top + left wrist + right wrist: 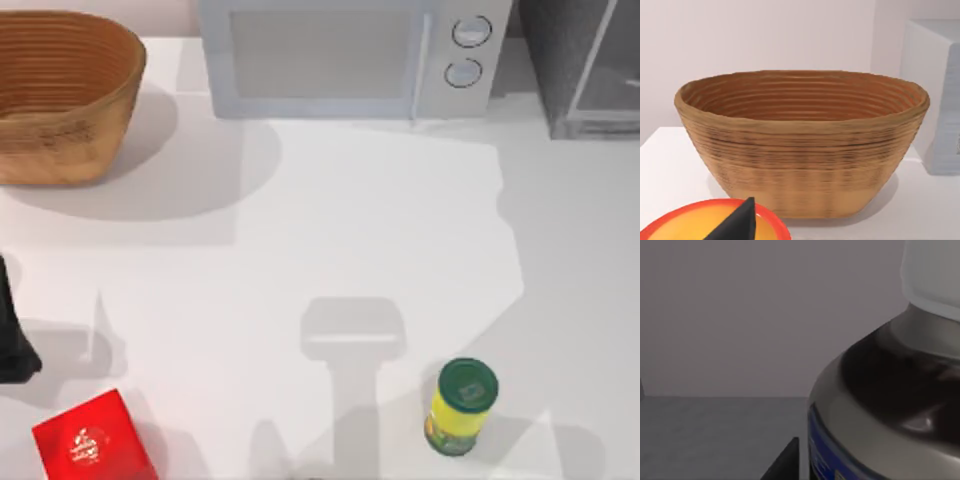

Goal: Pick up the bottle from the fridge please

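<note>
Looming closest to the right wrist camera, the slim bottle (890,405) with white cap, dark neck and a blue label band stands upright on the grey fridge floor, long axis vertical. A dark fingertip (785,462) of the right tool sits just beside its blue label; whether that tool is apart or together I cannot tell. Seen from above, the dark grey fridge (585,65) stands beside the white microwave (350,55) on the white bench (330,220). The right arm is likely nearer.
</note>
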Motion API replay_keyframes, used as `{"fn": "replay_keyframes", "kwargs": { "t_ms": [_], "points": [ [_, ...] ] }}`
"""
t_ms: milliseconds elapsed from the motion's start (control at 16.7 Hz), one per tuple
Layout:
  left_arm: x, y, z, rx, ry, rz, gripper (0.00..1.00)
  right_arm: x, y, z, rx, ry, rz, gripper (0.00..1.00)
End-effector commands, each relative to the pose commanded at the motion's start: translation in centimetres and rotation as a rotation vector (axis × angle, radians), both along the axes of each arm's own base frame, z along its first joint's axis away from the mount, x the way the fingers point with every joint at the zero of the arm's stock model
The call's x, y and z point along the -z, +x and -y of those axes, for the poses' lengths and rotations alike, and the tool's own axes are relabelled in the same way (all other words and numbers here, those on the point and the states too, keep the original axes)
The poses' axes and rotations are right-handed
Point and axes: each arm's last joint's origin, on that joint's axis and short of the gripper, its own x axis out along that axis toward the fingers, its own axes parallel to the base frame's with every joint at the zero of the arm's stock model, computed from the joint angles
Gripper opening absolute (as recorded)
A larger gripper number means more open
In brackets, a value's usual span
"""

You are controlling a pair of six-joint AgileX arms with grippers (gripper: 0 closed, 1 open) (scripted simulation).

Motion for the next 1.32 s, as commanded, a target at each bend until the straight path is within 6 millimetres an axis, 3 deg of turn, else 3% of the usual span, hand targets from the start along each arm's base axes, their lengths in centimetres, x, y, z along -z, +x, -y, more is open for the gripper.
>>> {"fn": "replay_keyframes", "kwargs": {
  "t_ms": [420,1020,1320],
  "points": [
    [0.0,0.0,0.0,0.000,0.000,0.000,1.00,0.0,0.0,0.0,0.000,0.000,0.000,0.02],
    [0.0,0.0,0.0,0.000,0.000,0.000,1.00,-0.2,0.0,0.1,0.002,0.002,0.001,0.00],
    [0.0,0.0,0.0,0.000,0.000,0.000,1.00,-3.5,0.0,0.2,0.003,0.004,-0.001,0.00]
  ]
}}
